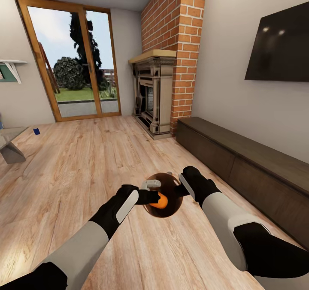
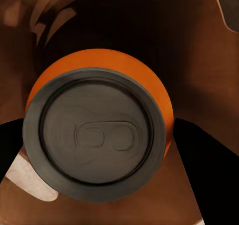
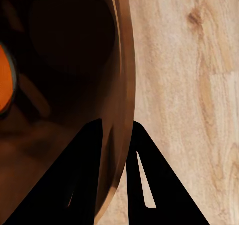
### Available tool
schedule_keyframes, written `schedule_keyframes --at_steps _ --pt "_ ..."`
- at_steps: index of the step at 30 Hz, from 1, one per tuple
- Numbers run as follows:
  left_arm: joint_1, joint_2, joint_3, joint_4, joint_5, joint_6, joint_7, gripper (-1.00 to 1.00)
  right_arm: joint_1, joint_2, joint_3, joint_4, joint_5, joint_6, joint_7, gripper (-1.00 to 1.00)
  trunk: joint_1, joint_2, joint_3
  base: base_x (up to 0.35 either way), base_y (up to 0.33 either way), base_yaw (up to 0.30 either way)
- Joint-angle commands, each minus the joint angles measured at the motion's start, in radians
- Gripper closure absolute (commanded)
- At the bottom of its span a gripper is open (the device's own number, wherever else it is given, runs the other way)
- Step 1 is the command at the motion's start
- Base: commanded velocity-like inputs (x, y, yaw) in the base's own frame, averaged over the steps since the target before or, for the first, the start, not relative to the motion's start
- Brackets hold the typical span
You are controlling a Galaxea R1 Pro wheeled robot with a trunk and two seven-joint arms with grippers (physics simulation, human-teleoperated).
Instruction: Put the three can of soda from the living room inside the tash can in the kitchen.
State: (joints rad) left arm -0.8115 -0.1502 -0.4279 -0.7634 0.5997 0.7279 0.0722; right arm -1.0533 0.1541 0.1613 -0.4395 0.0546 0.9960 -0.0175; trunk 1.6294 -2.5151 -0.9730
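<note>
Holding smooth copper bucket (image 1: 169, 206), apparently.

Both arms forward, left pincer (image 1: 151, 192) and right pincer (image 1: 177, 186) nearly meeting

The floor (image 1: 86, 161) was pale planked wood with visible grain and a soft satin sheen. The trash can (image 1: 169, 210) looked like polished copper-brown metal, its inside (image 2: 199, 75) smooth and glossy enough to carry reflections, its rim (image 3: 124, 85) thin and shiny. The orange soda can (image 2: 99, 130) had a matt painted side and a dull grey metal top. The fireplace chimney (image 1: 176, 28) was rough red brick behind a light wood mantel. The TV (image 1: 281, 45) was glossy black, the low cabinet (image 1: 240, 161) matt dark wood, the walls smooth and matt
</note>
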Motion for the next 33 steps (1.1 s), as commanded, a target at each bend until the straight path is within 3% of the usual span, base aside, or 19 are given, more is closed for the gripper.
schedule_keyframes --at_steps 1,8,9,33 --pt "0.000 0.000 0.000 0.000 0.000 0.000 0.000 1.00 -0.001 0.000 -0.002 -0.001 -0.010 0.000 0.004 1.00 0.000 0.000 0.000 0.000 0.000 0.000" --pt "0.000 0.000 0.000 0.001 0.000 -0.003 0.000 1.00 -0.001 0.001 -0.002 0.000 -0.011 0.000 0.004 1.00 0.000 0.000 0.000 0.000 0.000 0.000" --pt "0.000 0.000 0.000 0.001 0.000 -0.004 0.000 -1.00 0.000 0.001 -0.002 0.000 -0.011 0.000 0.004 1.00 0.000 0.000 0.000 0.000 0.000 0.000" --pt "0.000 0.002 0.000 0.001 0.000 -0.004 -0.003 -1.00 0.005 0.001 -0.002 0.001 -0.011 -0.001 0.004 1.00 0.000 0.000 0.000 0.000 0.000 0.000"
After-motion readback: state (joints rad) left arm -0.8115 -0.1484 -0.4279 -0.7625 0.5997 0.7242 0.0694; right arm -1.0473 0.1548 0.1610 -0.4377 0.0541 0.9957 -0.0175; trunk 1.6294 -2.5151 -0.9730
